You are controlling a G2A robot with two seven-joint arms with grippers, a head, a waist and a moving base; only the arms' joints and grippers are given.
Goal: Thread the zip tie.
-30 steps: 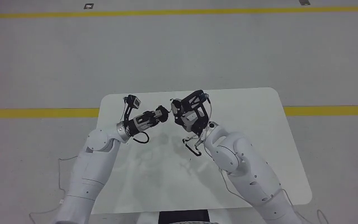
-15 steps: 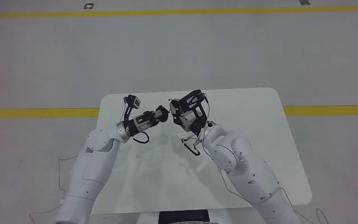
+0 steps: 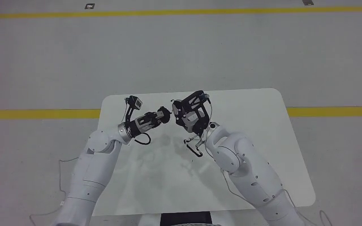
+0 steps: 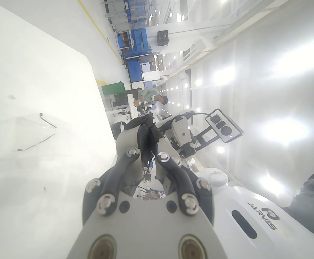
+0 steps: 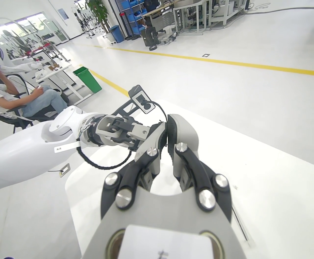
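**Grippers tip to tip over table, both closed**

Surface: white table point(image 3: 254, 113) w/ rounded corners on a pale grey floor crossed by yellow lines point(image 3: 56, 113). In the room behind are a green bin point(image 5: 87, 78), blue shelving point(image 4: 133, 44) and work benches point(image 5: 186, 9).

L gripper point(image 3: 164, 114) and R gripper point(image 3: 176, 108) are raised above the far-left part of the table, tips just beside each other. L jaws are pressed together and the black pads point(image 4: 144, 137) meet. R jaws are also closed, pads point(image 5: 171, 132) touching. Can't tell whether anything thin is nipped btwn either pair.

Zip tie: a thin dark piece, which looks like it, shows at the gripper tips.

Vs earlier: barely any change. Both arms keep approx the same pose, w/ the R gripper a hair nearer the L than 1 s ago.

Btwn views: top view gives the layout, w/ black cable loops point(image 3: 195, 148) hanging under the wrists. L wrist view picks up thin dark lines on the table, likely reflections. R wrist view shows the L arm's gripper side-on behind its own fingers, plus a thin dark line point(image 5: 240, 226) on the table; can't tell if it's a reflection too.
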